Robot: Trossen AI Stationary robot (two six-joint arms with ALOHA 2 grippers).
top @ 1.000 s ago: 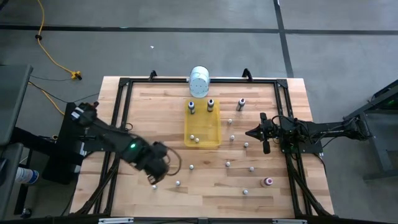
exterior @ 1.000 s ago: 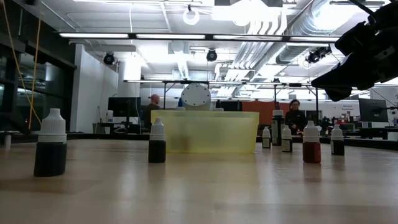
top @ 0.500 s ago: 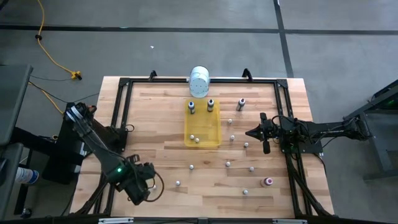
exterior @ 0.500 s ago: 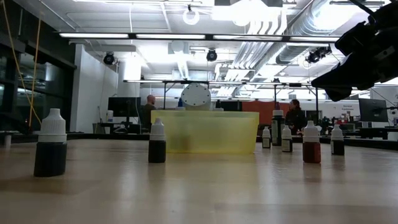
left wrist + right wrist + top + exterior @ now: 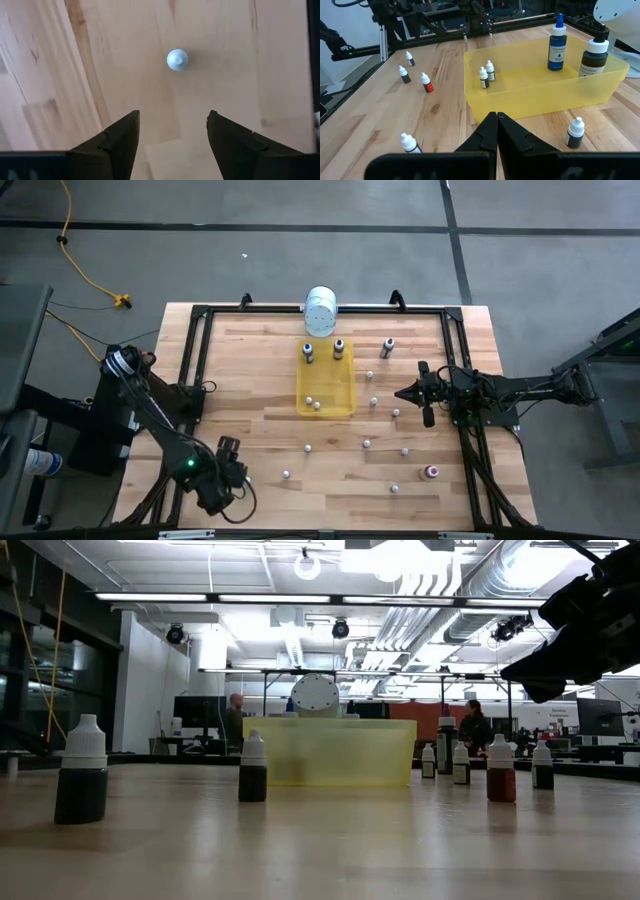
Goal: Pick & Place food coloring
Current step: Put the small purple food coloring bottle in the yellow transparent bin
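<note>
Hovering at the near-left of the surface [image 5: 260,410], left gripper [image 5: 172,132] spread, empty, above one tiny bottle [image 5: 177,59] standing upright. Right gripper [image 5: 496,131] pressed together, waiting right. Bottle likely light, rigid, tippy; pinch body below cap.

Yellow see-through tray [image 5: 530,87], pale wood-grain table [image 5: 260,380], white-capped dark bottles [image 5: 80,783], one red bottle [image 5: 501,769]

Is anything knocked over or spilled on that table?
Nothing looks spilled. One small red bottle near the table's front right stands upright, and so do the other little bottles, some loose on the wood and four inside the yellow tray. The white container also stands at the back edge.
</note>
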